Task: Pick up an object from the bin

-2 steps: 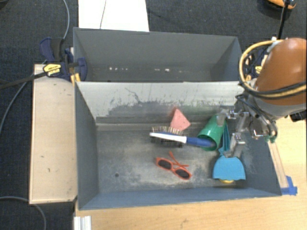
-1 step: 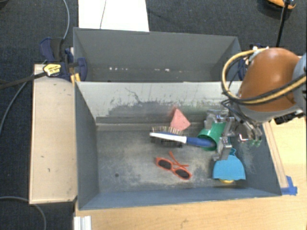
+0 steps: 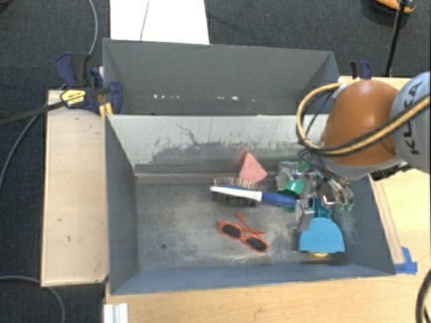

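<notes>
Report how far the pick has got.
Done: the gripper is down at the right end of the bin, between the white-and-blue brush and a blue slab. In hand: nothing visibly held. Left: grasp and lift; red sunglasses and pink wedge lie untouched.

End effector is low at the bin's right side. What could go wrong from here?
1. The end effector sits in a crowd: the handle end of the brush, a green thing and a blue flat piece lie close together, so it may catch two or shove one away.
2. Taken by that end, the long brush could tilt and slip out.
3. The right wall of the bin is near; a scrape is possible.
</notes>
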Robot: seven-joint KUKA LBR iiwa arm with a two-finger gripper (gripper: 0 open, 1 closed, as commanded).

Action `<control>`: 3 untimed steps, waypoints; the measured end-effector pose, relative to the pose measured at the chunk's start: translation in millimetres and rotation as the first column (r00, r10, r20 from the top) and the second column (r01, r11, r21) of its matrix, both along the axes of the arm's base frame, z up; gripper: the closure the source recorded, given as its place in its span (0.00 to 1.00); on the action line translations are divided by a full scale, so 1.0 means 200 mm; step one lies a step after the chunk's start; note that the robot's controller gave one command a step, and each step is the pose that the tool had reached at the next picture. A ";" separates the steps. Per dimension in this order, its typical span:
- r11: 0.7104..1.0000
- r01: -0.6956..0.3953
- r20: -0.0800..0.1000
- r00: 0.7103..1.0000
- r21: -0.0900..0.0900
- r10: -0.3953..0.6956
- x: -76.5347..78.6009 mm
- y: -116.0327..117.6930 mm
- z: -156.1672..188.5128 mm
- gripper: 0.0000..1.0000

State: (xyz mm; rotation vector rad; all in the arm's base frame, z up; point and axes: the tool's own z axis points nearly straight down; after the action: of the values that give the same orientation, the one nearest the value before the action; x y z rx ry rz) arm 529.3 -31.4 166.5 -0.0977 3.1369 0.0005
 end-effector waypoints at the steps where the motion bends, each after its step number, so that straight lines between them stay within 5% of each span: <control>1: 0.994 0.111 0.007 0.994 0.001 -0.111 0.09 -0.01 -0.11 0.00; 3: 1.000 0.027 0.009 1.000 0.000 -0.027 0.19 0.05 -0.25 0.00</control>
State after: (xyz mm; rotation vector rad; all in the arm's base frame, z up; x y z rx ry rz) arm 567.5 -21.4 116.4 -0.0557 3.1292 -0.0001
